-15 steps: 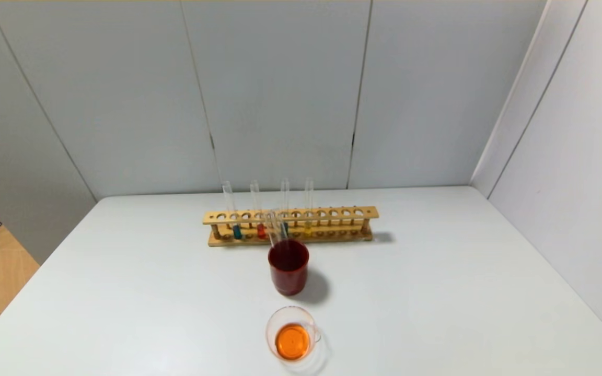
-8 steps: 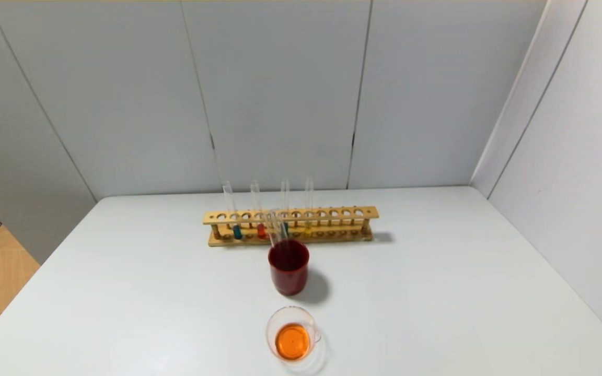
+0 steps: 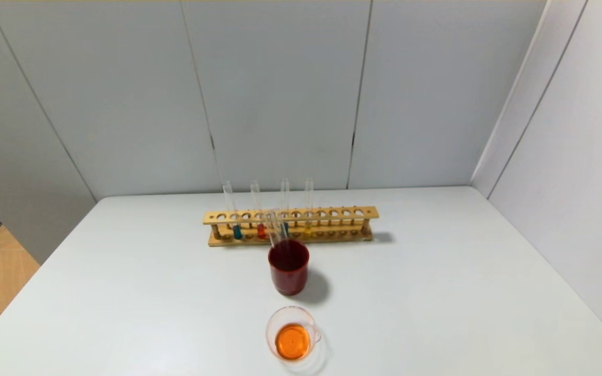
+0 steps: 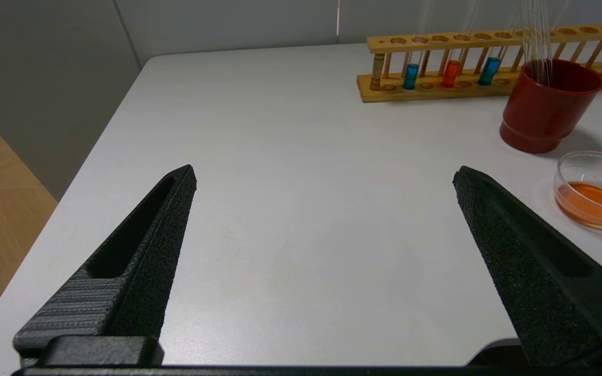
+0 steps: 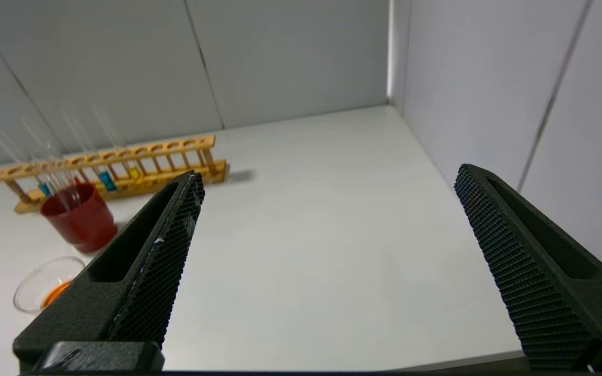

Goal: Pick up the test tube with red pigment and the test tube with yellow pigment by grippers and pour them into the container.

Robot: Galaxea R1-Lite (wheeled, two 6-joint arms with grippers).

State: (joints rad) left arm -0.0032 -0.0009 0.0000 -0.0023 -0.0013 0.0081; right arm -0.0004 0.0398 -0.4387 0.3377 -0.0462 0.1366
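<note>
The red-pigment tube [image 3: 260, 230] and the yellow-pigment tube [image 3: 308, 227] stand upright in the wooden rack [image 3: 332, 214]. The red one also shows in the left wrist view [image 4: 451, 73], the yellow one in the right wrist view [image 5: 134, 173]. The clear glass container [image 3: 292, 339] sits near the table's front edge and holds orange liquid. It also shows in the left wrist view [image 4: 593, 193] and the right wrist view [image 5: 45, 284]. My left gripper [image 4: 324, 177] is open and empty over the table's front left. My right gripper [image 5: 330, 177] is open and empty over the front right. Neither gripper shows in the head view.
Two teal tubes [image 3: 236, 231] stand in the rack. A dark red cup [image 3: 288, 267] with empty glass tubes leaning in it stands between rack and container. Wall panels close the back and right sides. The table's left edge drops to the floor.
</note>
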